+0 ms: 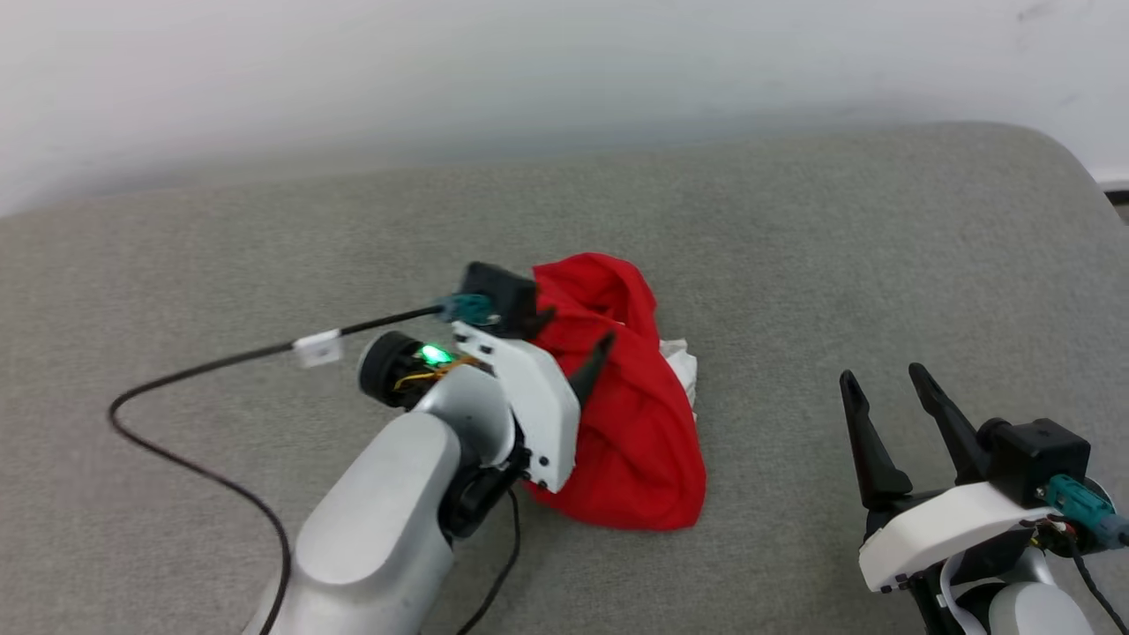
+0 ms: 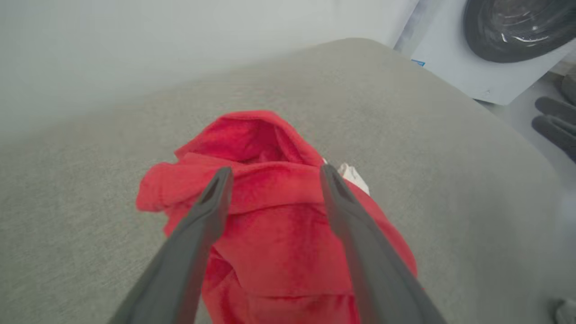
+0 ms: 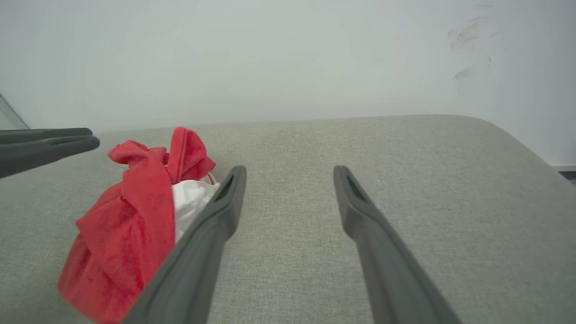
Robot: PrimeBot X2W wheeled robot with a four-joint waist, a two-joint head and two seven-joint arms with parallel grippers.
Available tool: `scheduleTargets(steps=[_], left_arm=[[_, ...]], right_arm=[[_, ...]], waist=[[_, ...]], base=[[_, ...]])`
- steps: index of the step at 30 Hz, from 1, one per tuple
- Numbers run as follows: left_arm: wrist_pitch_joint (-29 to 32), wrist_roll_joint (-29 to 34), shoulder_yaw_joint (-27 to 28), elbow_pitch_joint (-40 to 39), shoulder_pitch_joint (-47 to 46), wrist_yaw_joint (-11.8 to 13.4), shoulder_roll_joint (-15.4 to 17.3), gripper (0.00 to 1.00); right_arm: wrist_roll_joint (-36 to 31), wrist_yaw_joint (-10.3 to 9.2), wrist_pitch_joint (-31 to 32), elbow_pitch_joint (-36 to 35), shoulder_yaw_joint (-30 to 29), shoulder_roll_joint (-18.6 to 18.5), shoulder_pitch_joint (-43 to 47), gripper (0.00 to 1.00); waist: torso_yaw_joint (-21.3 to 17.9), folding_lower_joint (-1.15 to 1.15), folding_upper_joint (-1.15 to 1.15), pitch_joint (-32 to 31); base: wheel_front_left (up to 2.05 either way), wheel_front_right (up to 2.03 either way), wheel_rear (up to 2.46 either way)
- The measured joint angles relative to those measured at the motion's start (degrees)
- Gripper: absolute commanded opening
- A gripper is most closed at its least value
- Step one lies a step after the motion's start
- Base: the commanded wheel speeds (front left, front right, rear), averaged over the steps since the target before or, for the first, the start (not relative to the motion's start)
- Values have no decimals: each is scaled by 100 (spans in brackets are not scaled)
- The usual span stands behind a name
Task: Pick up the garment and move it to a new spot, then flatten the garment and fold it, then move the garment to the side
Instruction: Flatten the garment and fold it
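Pale wall [image 1: 564,62] behind; grey cloth-covered tabletop [image 1: 794,229] with a rounded far-right corner. The garment [image 1: 635,441] lies bunched in a loose red heap near the middle of the tabletop, and a scrap of white cloth [image 1: 681,366] pokes out on its right side. No print is legible in the folds. Left arm [image 1: 388,520]: pale forearm comes in from the lower left of the garment and angles up toward it, with the wrist housing overlapping the heap's left edge. A green light [image 1: 434,354] glows on the wrist, and a black cable [image 1: 203,467] loops away to the left of the garment. The left claw [image 1: 578,324] is spread wide, holding nothing. In the left wrist view its two dark fingers [image 2: 211,211] straddle a thick red fold of the garment [image 2: 279,234], one on each side. Cannot tell whether the tips press into the cloth. The right claw [image 1: 882,373] sits well to the right of the garment over bare tabletop, fingers pointing away from the robot, parted and empty. In the right wrist view the garment [image 3: 130,225] lies just beyond the left finger [image 3: 202,243]. A white appliance [image 2: 486,54] with a dark round door stands beyond the tabletop's corner, far past the garment.
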Motion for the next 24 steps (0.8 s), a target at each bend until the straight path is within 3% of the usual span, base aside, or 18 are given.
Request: scheduleTargets(steps=[4,8,10,13,18,24], left_arm=[[867,-165,-342,207,-180,-143,-15,100],[1332,-296,-548,259,-189,-198,94,99],[1446,-335,-608,246,-189,-205,154,0],[1479,-338,-676,191,-189,-226,193,0],[1017,-271,-467,-42,-318,-120,302,0],[466,-456,134,-510,20,282,620,0]], right_arm=[[64,0,-78,116,-13,0,-60,100],[146,0,-153,238,-7,0,-103,100],[180,0,-187,290,-21,-1,-103,100],[196,0,-237,341,-53,0,-105,100],[182,0,-250,349,-59,0,-176,100],[79,0,-202,285,-107,1,-228,100]], waist=[[-190,0,0,158],[-343,0,0,264],[-375,0,0,301],[-333,0,0,321],[-149,0,0,331],[127,0,0,319]], base=[[0,0,0],[0,0,0],[0,0,0],[0,0,0],[0,0,0],[0,0,0]])
